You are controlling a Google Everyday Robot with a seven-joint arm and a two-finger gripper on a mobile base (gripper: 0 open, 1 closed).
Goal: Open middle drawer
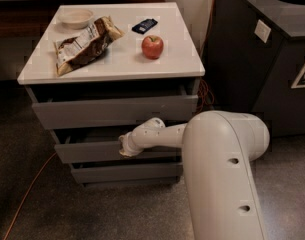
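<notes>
The grey cabinet has three stacked drawers under a white top. The middle drawer has a flat grey front of medium height and stands out a little, with a dark gap above it. My gripper is at the end of the white arm, which reaches in from the right. It sits against the top edge of the middle drawer's front, near its centre. The inside of the drawer is hidden.
The top drawer has the tallest front and juts out slightly. The bottom drawer is the slimmest. On the top lie a bowl, a chip bag, a dark packet and a red apple. A dark bin stands right. An orange cable crosses the floor.
</notes>
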